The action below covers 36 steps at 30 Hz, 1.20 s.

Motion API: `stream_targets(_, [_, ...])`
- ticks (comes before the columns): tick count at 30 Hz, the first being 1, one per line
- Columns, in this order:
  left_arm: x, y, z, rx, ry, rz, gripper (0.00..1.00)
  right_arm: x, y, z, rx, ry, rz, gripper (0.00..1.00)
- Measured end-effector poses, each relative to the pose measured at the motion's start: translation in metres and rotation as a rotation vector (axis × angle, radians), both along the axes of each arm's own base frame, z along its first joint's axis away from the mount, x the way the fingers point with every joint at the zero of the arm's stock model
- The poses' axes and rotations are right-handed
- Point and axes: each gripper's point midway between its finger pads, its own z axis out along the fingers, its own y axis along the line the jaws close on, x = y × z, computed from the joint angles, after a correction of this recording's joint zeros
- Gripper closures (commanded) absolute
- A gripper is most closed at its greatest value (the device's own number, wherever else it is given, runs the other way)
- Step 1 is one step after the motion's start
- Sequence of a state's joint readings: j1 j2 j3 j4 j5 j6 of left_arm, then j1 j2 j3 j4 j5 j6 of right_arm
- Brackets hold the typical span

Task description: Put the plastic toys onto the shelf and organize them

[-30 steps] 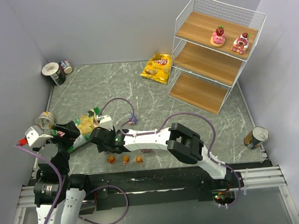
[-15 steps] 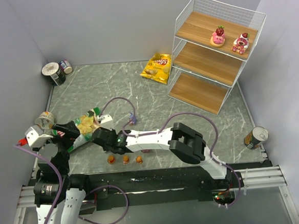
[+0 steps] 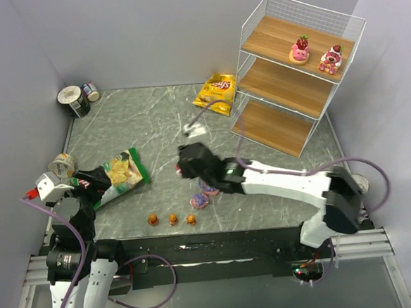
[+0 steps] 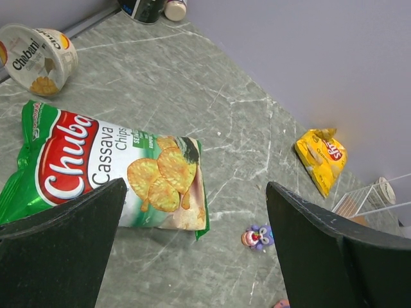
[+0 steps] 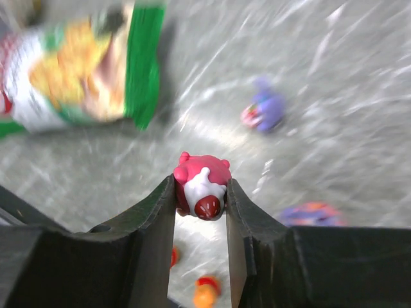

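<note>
My right gripper (image 3: 184, 167) (image 5: 200, 192) is shut on a pink-and-red strawberry toy (image 5: 201, 183) and holds it above the table's middle. Two more strawberry toys (image 3: 299, 49) (image 3: 330, 59) stand on the top board of the white wire shelf (image 3: 285, 78). Two purple toys (image 3: 199, 200) (image 3: 209, 190) lie just below the right gripper; one also shows in the left wrist view (image 4: 258, 237). Three orange toys (image 3: 153, 219) (image 3: 172, 218) (image 3: 190, 218) lie in a row near the front edge. My left gripper (image 3: 97, 181) (image 4: 196, 189) is open and empty over the green chip bag.
A green chip bag (image 3: 119, 175) (image 4: 103, 173) lies at the left, a yellow chip bag (image 3: 215, 93) by the shelf foot. Cans (image 3: 73, 100) stand in the back left corner, a cup (image 3: 61, 164) at the left wall, a can (image 3: 352, 186) at the right.
My right arm has swung from over the green bag to the right and back, with the strawberry toy in its jaws. The purple toys are uncovered. The left arm has not moved.
</note>
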<state>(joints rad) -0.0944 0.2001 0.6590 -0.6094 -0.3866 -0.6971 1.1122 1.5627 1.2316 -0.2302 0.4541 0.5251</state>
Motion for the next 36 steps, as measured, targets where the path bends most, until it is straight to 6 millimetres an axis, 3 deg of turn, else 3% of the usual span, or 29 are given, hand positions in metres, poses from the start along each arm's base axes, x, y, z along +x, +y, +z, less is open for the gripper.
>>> stream_targets(2, [0.0,-0.001,0.0,0.001,-0.001,-0.007,0.04,0.011,-0.025,0.009,0.025,-0.012,-0.036,1.0])
stream_targets(5, [0.002,-0.006,0.002,0.003,-0.007,-0.039,0.04,0.022,-0.068,-0.002,0.0,-0.004,-0.073,1.0])
stream_targets(9, [0.006,-0.019,0.004,0.017,-0.009,-0.115,0.04,0.019,-0.106,-0.04,-0.077,0.047,-0.053,1.0])
stream_targets(14, [0.017,-0.035,-0.001,0.029,0.027,-0.207,0.04,0.007,-0.136,-0.088,-0.159,0.137,-0.013,1.0])
stream_targets(20, [0.021,-0.043,-0.005,0.036,0.05,-0.256,0.04,-0.003,-0.156,-0.118,-0.206,0.193,0.004,1.0])
stream_targets(28, [0.021,-0.045,-0.005,0.035,0.048,-0.268,0.04,0.001,-0.154,-0.119,-0.2,0.161,0.018,1.0])
stream_targets(36, [0.021,-0.045,-0.005,0.035,0.048,-0.269,0.04,0.002,-0.16,-0.137,-0.225,0.142,0.031,0.99])
